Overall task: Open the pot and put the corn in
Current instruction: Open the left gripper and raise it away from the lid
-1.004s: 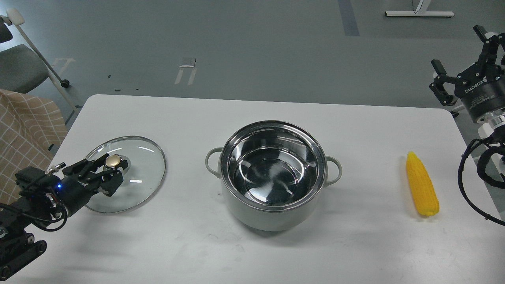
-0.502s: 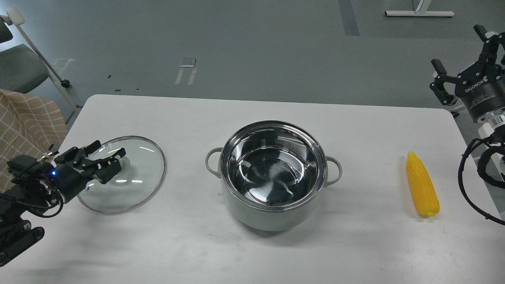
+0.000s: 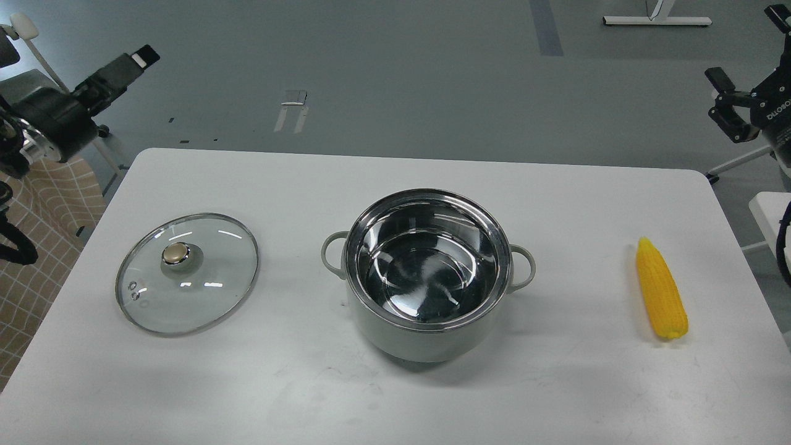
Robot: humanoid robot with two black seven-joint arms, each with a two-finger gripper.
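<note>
The pale grey-green pot [image 3: 426, 339] stands open in the middle of the white table [image 3: 395, 395], its shiny steel inside bare. Its glass lid [image 3: 204, 290] with a gold knob [image 3: 176, 253] lies flat on the table to the pot's left. The yellow corn [image 3: 662, 289] lies near the table's right edge, pointed end away from me. My left gripper [image 3: 137, 60] is raised off the table's far left corner, well above the lid; its fingers cannot be told apart. My right gripper [image 3: 744, 49] is open and empty, high beyond the table's far right corner.
A checked beige cloth [image 3: 37, 247] hangs beside the table's left edge. A grey chair [image 3: 25, 93] stands behind it. A white surface [image 3: 769, 210] shows at the right edge. Grey floor lies beyond the table.
My left gripper has let go of the lid's knob and risen up and back to the far left. The lid stays flat on the table. My right gripper has turned a little and risen slightly.
</note>
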